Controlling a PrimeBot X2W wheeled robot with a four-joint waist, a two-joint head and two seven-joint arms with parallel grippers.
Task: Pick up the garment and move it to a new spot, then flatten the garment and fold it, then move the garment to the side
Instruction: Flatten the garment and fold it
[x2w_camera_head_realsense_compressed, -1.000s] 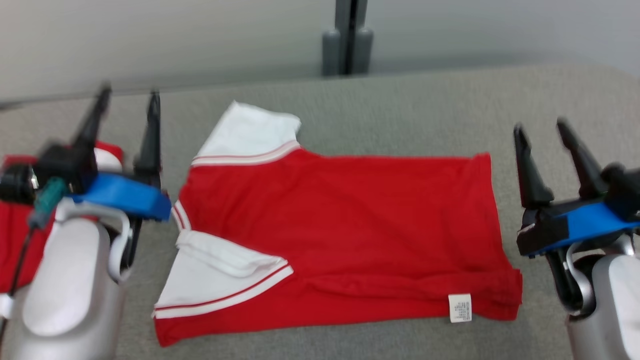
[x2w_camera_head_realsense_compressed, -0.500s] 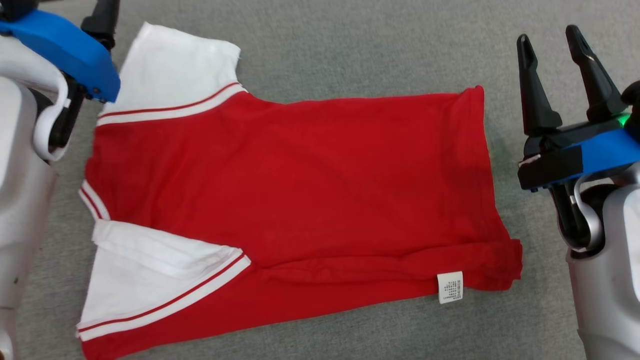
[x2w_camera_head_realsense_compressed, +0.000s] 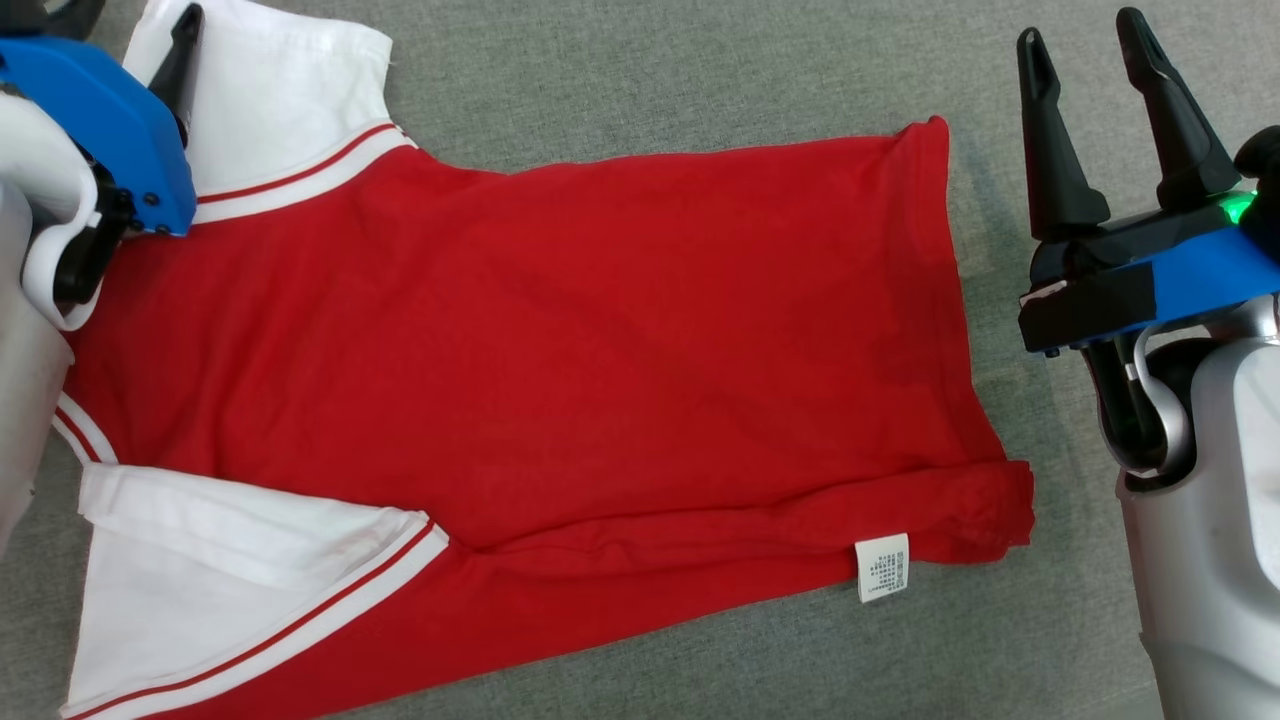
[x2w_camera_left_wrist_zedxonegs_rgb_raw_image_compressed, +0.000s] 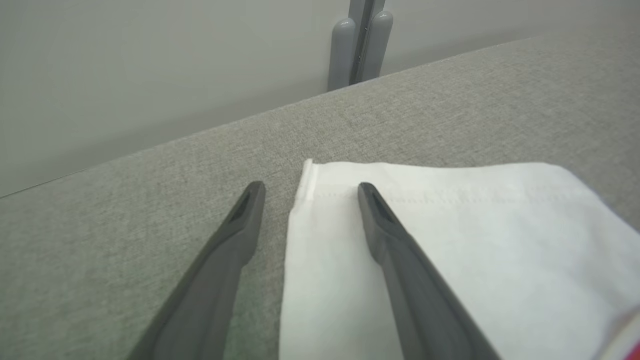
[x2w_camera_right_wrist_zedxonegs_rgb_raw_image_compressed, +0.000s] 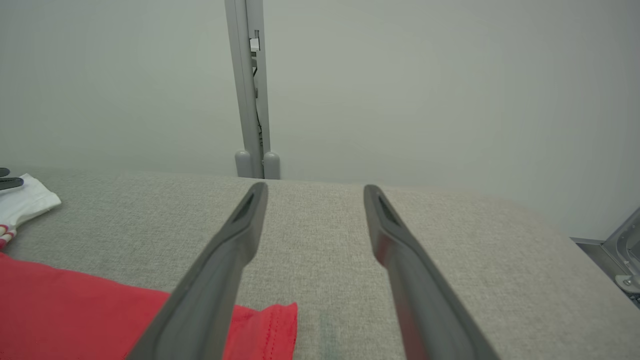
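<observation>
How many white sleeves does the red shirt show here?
2. The far sleeve lies under the open left gripper; the near sleeve lies creased at the head view's lower left.

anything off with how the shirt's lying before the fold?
Mostly flat, but the shirt has its edge nearest the robot doubled into a wrinkled band, with the care label exposed there. The white sleeve on that side is creased over itself.

Grey fabric surface (x2w_camera_head_realsense_compressed: 650, 60) w/ red-white garment (x2w_camera_head_realsense_compressed: 550, 330) lying flat on it.
</observation>
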